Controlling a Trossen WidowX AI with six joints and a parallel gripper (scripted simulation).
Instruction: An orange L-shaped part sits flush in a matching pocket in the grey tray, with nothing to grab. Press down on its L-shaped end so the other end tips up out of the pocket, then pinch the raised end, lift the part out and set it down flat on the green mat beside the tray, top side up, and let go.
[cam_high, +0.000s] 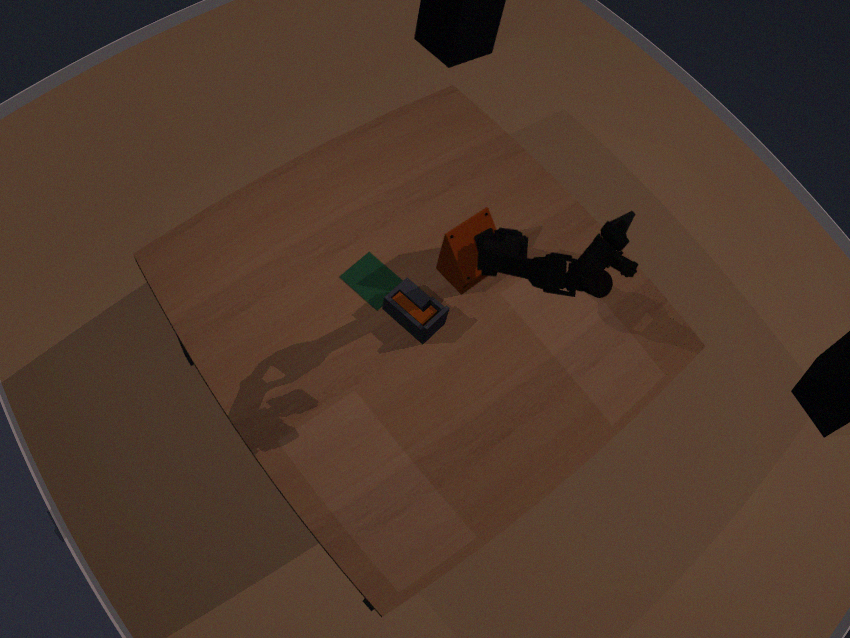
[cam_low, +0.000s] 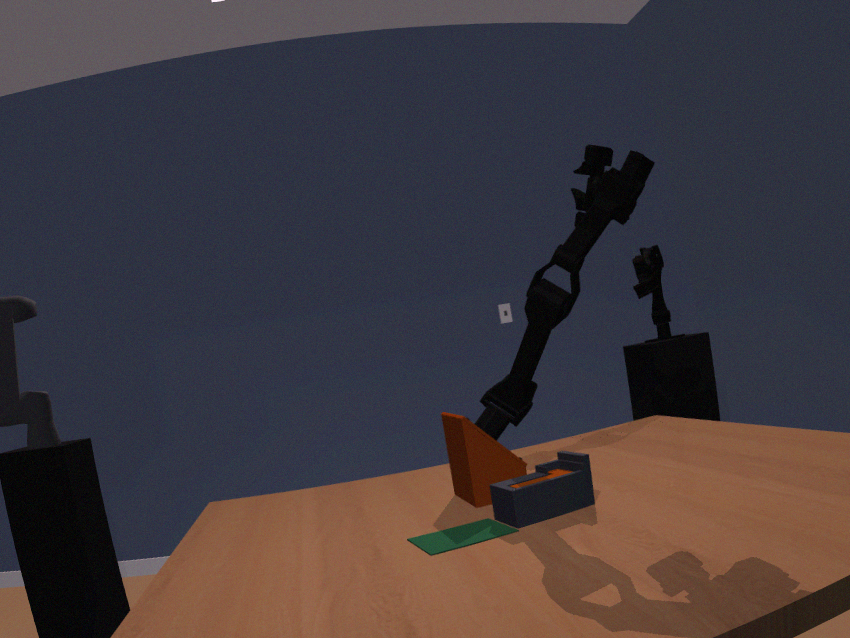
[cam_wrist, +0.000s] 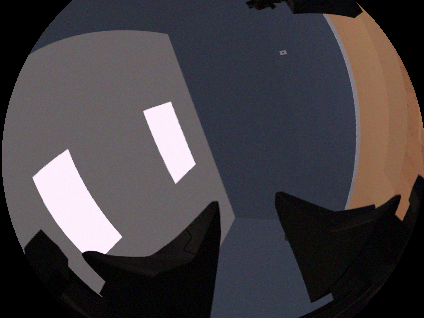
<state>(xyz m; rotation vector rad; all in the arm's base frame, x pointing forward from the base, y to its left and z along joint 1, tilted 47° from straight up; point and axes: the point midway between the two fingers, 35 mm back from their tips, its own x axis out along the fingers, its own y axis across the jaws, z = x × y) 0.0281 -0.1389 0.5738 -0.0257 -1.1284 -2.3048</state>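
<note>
The orange part (cam_high: 427, 315) (cam_low: 538, 480) lies in the pocket of the grey tray (cam_high: 424, 334) (cam_low: 552, 497). No end of it is visibly raised. A dark raised block of the tray stands beside it. The green mat (cam_high: 360, 274) (cam_low: 446, 539) lies flat beside the tray, with nothing on it but shadow. My gripper (cam_low: 575, 180) (cam_wrist: 247, 203) is partly open and empty, high above the table and far from the tray. In the wrist view only wall, ceiling and some floor and table edge show past the two fingers, so the part and tray are out of that view.
An orange wedge-shaped mount (cam_high: 458, 250) (cam_low: 480, 466) stands at the foot of my arm, close to the tray. Black pedestals (cam_high: 460, 27) (cam_low: 65, 535) stand beyond the wooden table (cam_high: 425, 412) (cam_low: 308, 535). A second dark arm (cam_low: 659, 302) stands on a pedestal behind.
</note>
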